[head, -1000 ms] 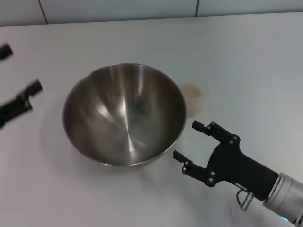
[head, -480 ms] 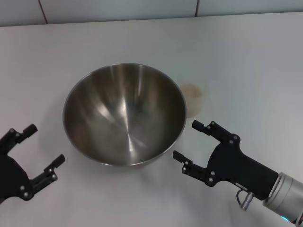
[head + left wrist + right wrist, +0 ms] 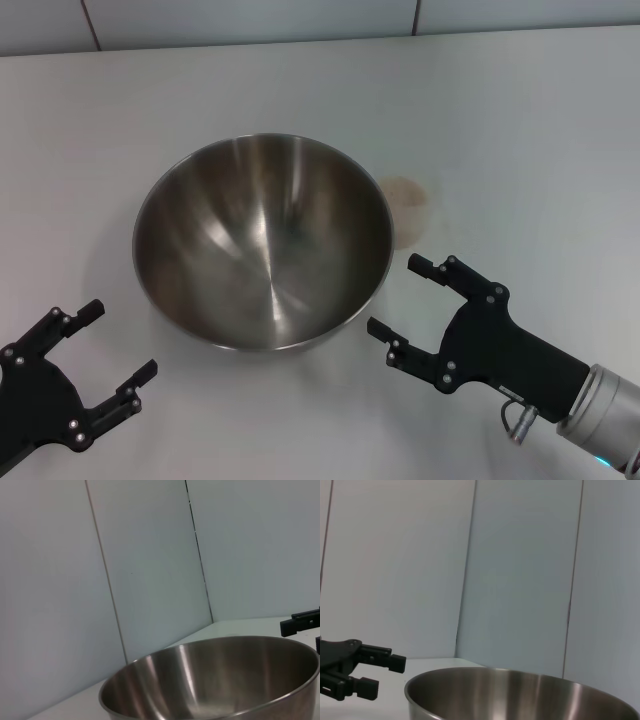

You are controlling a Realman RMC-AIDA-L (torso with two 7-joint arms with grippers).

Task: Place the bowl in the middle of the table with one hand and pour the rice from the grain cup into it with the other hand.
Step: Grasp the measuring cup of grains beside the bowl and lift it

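Both end effectors, left and right, gape empty beside the bowl; the right's approach could topple the rim-side cup.

The bowl hides part of the grain cup; its contents are indiscernible.

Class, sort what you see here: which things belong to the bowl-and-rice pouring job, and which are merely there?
Part of the job:
- bowl, empty, on the table
- grain cup, just behind the bowl's right side
- left gripper, open, near the bowl's front left
- right gripper, open, near the bowl's front right

Merely there:
- tiled wall behind the table
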